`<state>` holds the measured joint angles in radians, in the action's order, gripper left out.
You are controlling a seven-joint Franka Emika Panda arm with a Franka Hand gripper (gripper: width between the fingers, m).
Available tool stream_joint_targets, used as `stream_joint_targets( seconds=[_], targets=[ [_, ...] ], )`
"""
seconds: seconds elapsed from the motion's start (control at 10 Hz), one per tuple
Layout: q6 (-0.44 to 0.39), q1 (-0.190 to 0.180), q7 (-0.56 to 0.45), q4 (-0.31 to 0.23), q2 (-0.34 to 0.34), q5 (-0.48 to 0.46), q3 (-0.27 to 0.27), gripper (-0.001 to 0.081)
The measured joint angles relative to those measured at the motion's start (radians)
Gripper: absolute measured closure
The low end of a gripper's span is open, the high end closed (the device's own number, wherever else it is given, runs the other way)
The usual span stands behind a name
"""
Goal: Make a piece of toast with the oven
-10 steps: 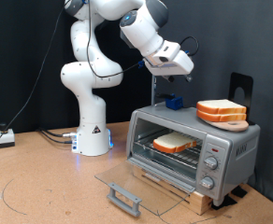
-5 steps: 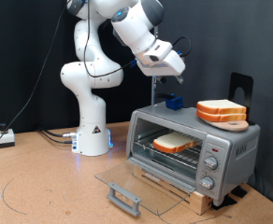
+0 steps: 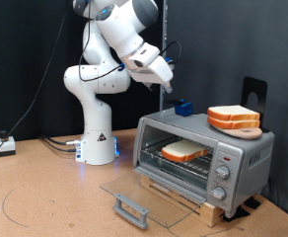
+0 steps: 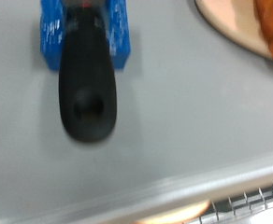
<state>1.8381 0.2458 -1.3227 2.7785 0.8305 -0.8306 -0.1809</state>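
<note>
The oven (image 3: 245,150) stands at the exterior view's lower right with its glass door (image 3: 134,188) folded down flat and the grey bar handle (image 3: 131,209) in front. The piece of toast (image 3: 183,151) lies flat on the wire rack inside. My gripper (image 3: 168,79) hangs above the oven's top left corner, well clear of the toast, with nothing seen in it. Its fingers do not show in the wrist view, which looks down on the oven's grey top (image 4: 193,121) and a bit of the rack (image 4: 253,201).
A stack of bread slices (image 3: 233,118) sits on a board on the oven's top; its edge shows in the wrist view (image 4: 258,28). A small blue object (image 3: 183,108) with a black part (image 4: 87,89) sits on the top's left end. The robot base (image 3: 97,138) stands behind.
The arm has swung towards the exterior view's left, from over the middle of the oven's top to above its left corner. The toast, the door and the stack have not moved.
</note>
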Motion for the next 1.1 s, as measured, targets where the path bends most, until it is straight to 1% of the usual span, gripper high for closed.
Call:
stream_joint_targets(
  seconds=[0.2,0.3,0.4,0.5,0.7,0.8,0.9,1.0,1.1],
  targets=[
    [0.007,0.037,-0.037,-0.01,-0.05,0.037,0.042,-0.0001],
    [0.008,0.048,-0.051,-0.027,-0.091,0.039,0.051,-0.0001],
    [0.008,0.047,-0.051,-0.026,-0.089,0.039,0.049,-0.0001],
    [0.004,0.051,0.035,-0.024,-0.089,0.029,0.046,-0.0001],
    [0.016,0.067,0.249,-0.023,-0.084,-0.049,0.046,-0.0001],
    [0.053,0.083,0.348,-0.022,-0.082,-0.083,0.042,-0.0001],
    [0.076,0.099,0.42,-0.018,-0.081,-0.107,0.033,-0.0001],
    [0.069,0.097,0.385,-0.018,-0.082,-0.098,0.034,-0.0001],
    [0.026,0.1,0.427,-0.018,-0.087,-0.088,0.037,-0.0001]
  ],
)
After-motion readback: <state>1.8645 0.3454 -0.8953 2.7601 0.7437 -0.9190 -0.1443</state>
